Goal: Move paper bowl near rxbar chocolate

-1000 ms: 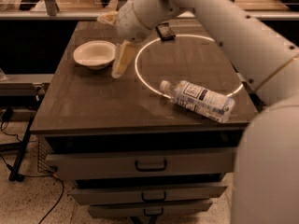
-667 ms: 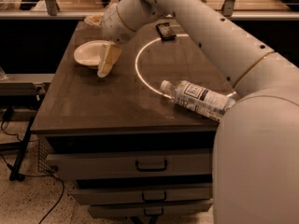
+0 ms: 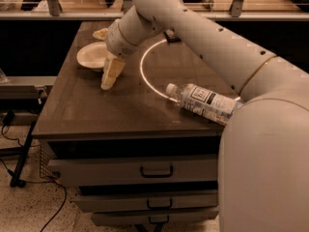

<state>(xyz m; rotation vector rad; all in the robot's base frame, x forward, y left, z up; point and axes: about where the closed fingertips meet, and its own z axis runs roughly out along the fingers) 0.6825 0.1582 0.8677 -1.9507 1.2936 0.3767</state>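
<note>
The off-white paper bowl (image 3: 91,56) sits at the far left of the dark table (image 3: 120,110). My gripper (image 3: 106,53) is at the bowl's right rim, open: one pale finger (image 3: 111,73) points down in front of the bowl, the other (image 3: 101,33) shows behind it. The rim lies between the two fingers. The rxbar chocolate (image 3: 170,35) is a small dark wrapper at the back middle of the table, partly hidden behind my arm, well to the right of the bowl.
A clear plastic water bottle (image 3: 205,102) lies on its side at the right front of the table. A bright ring of light (image 3: 143,71) marks the tabletop. Drawers (image 3: 154,170) run below the front edge. Shelving stands behind the table.
My arm has swung left and nearer the bowl, so the fingers now stand on either side of its right rim. The bowl, bar and bottle have not moved.
</note>
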